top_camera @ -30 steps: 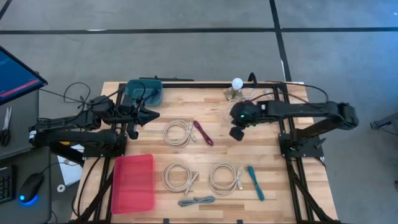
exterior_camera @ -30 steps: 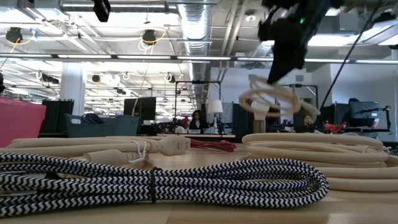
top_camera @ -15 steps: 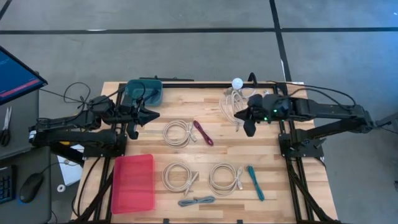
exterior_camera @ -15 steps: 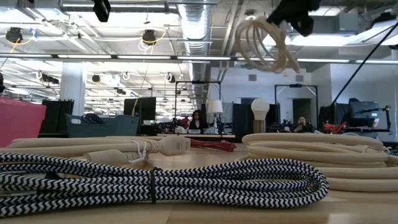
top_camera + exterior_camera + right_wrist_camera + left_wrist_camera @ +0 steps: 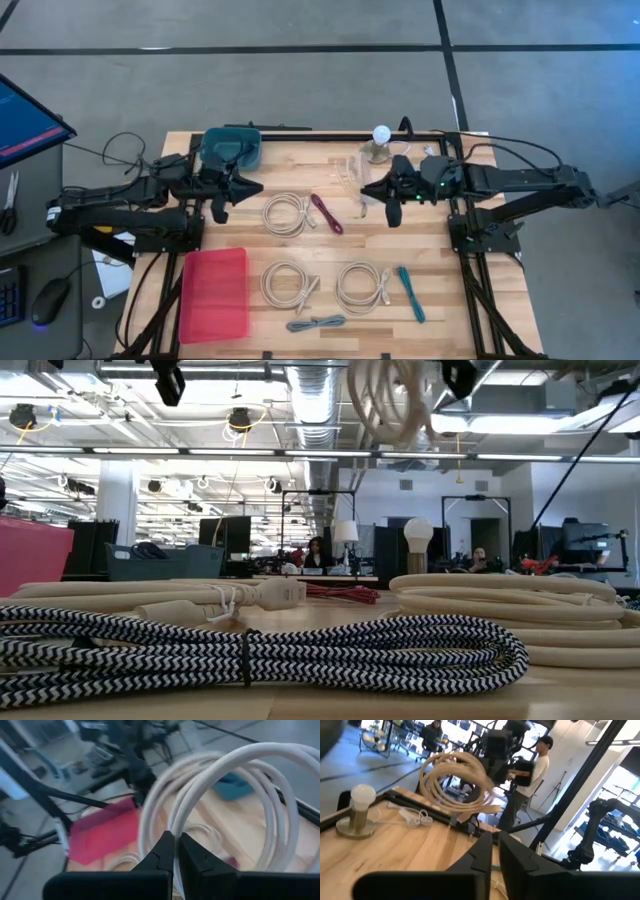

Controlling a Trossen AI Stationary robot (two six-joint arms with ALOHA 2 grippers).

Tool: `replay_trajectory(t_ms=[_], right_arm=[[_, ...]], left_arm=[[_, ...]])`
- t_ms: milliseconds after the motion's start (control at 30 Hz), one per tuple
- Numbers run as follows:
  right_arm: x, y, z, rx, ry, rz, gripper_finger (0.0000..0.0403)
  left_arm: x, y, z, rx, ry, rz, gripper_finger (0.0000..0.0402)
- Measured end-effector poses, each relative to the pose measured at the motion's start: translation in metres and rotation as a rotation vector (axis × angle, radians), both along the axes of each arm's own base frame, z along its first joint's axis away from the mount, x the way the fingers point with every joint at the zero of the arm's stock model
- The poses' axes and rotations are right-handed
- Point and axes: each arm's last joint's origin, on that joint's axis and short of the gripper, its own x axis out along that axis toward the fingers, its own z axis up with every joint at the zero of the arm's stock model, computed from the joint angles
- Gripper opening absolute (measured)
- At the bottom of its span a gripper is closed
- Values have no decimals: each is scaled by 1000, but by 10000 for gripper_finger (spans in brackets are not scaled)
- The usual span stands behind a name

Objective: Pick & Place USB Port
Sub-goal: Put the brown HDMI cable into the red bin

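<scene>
One cream coiled cable (image 5: 352, 178) hangs above the table's far middle, pinched in the right gripper (image 5: 368, 187), jaws pressed onto its loops. Left gripper (image 5: 257, 186) waits at far left beside the teal bin (image 5: 230, 148); its jaws look nearly together, view poor.

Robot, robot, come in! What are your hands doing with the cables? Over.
Right gripper shut on white coiled cable, held above the table. Left gripper near teal bin, holding nothing. Nothing in the way.
</scene>
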Motion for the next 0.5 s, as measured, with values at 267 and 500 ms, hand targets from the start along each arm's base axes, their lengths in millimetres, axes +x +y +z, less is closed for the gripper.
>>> replay_trajectory(t_ms=[267, 500], right_arm=[[28, 4, -8, 14, -53, 53, 0], [51, 7, -13, 2, -46, 77, 0]], left_arm=[[18, 1, 3, -34, -73, -56, 106], [25, 2, 5, -160, -105, -64, 149]])
